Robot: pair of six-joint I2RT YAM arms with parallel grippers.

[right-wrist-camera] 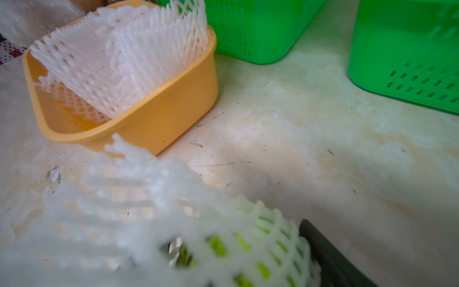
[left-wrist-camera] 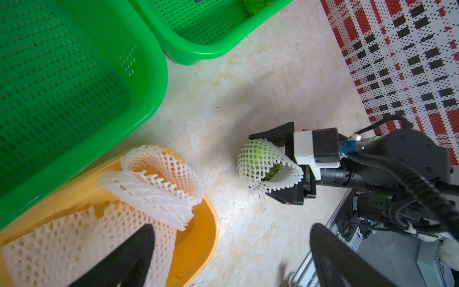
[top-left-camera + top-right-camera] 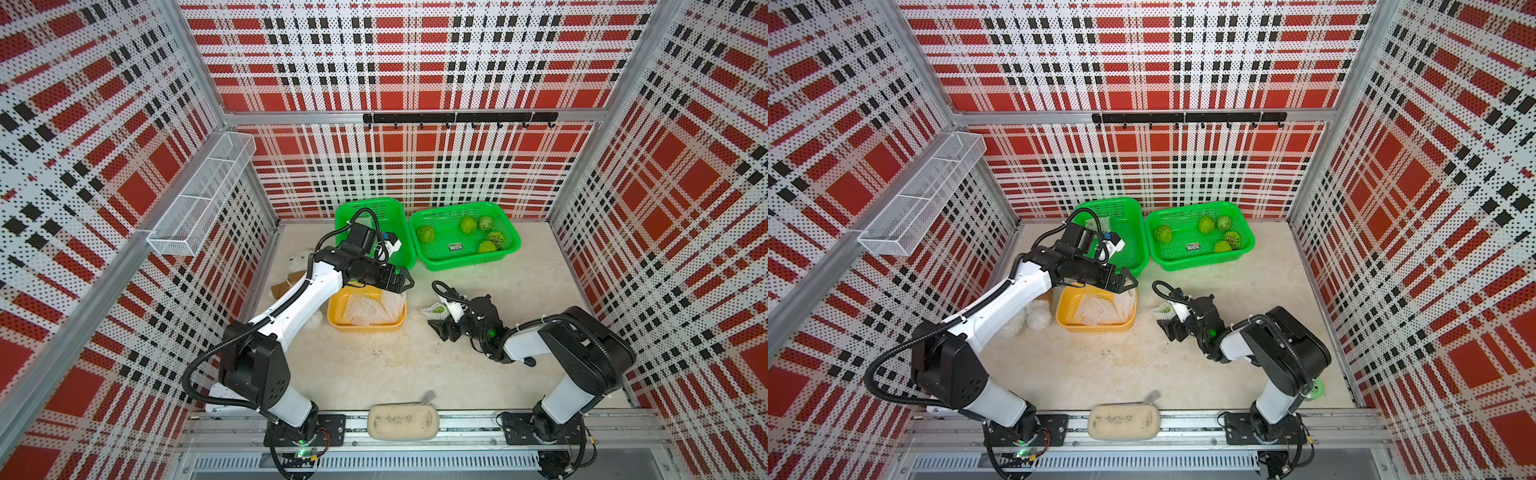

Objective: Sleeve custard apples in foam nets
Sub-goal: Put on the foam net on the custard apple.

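Several bumpy yellow-green custard apples [image 3: 468, 224] lie in the right green basket [image 3: 465, 262]. One more custard apple [image 2: 260, 159] sits inside a white foam net [image 2: 250, 171] on the table. My right gripper [image 2: 260, 164] is shut on it, one jaw on each side. In the right wrist view the netted fruit [image 1: 248, 243] fills the foreground, with one black finger [image 1: 330, 258] against it. Loose foam nets [image 3: 370, 307] fill the yellow tub [image 3: 365, 327]. My left gripper [image 3: 405, 280] hangs open over the tub's right rim, holding nothing.
A second green basket [image 3: 374, 208] stands at the back, partly under my left arm. A white plush toy [image 3: 1038, 313] lies left of the tub. A beige pouch [image 3: 403, 422] rests on the front rail. A wire shelf [image 3: 203, 191] hangs on the left wall.
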